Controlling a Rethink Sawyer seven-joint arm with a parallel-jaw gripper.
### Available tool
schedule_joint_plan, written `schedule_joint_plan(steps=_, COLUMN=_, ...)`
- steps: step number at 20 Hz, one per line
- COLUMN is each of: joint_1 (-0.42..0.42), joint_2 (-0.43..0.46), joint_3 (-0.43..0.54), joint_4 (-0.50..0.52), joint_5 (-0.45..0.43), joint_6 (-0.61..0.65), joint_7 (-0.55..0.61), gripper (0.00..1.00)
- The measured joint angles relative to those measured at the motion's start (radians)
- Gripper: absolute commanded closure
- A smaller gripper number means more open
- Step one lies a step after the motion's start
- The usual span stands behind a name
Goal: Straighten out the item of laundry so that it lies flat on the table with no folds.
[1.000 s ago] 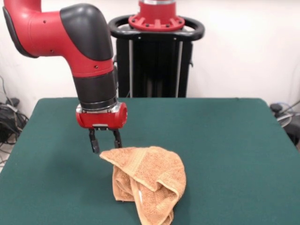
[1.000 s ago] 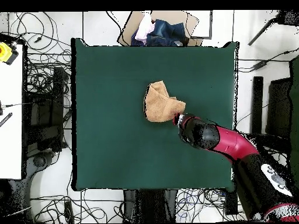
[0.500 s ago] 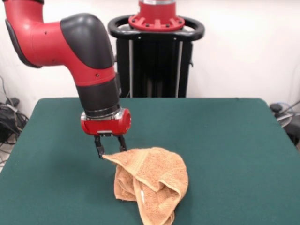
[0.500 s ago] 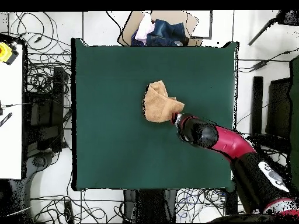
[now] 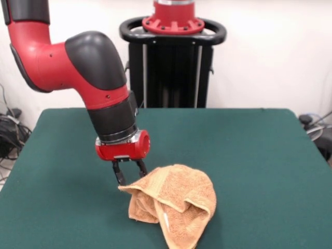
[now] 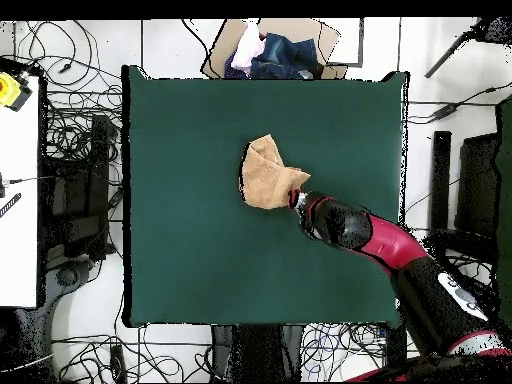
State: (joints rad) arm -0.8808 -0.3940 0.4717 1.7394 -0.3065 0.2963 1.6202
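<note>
In the front view the towel point(image 5: 174, 207) lies bunched in the lower centre of the frame on the green table point(image 5: 249, 155), with one corner drawn out to a point at its left. The gripper point(image 5: 130, 174) comes down from the arm in the upper left of the frame, and its jaws are open at that corner, so the cloth sits just right of and below the fingertips and hangs away from them in folds. A pale strip, probably the label, shows in a crease at the towel's lower middle. Compared with a second ago, the gripper has moved right and lower in the frame, the arm leans more steeply, and the towel has shifted a little right with it; then the fingers stood spread at the corner, as they do now. The bundle's long axis runs from the corner at upper left down to a drooping end at the bottom edge of the frame. In the overhead view the towel point(image 6: 266, 175) sits slightly above the centre of the table point(image 6: 180, 260), and the gripper point(image 6: 296, 197) meets it at its lower right corner. Here the cloth has slid left since the earlier frame. It is a rough wedge, its long axis running from upper left to lower right.
</note>
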Motion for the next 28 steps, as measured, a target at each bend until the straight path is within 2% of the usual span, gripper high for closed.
schedule_joint_plan(steps=5, joint_1=-0.003, joint_2=0.007, joint_3=0.016, joint_4=-0.002, joint_5=0.000, joint_6=0.000, joint_7=0.000, gripper=0.00)
schedule_joint_plan(steps=6, joint_1=-0.002, joint_2=0.008, joint_3=0.019, joint_4=-0.001, joint_5=0.000, joint_6=0.000, joint_7=0.000, gripper=1.00)
schedule_joint_plan(steps=28, joint_1=0.002, joint_2=0.008, joint_3=0.020, joint_4=0.000, joint_5=0.000, joint_6=0.000, joint_7=0.000, gripper=1.00)
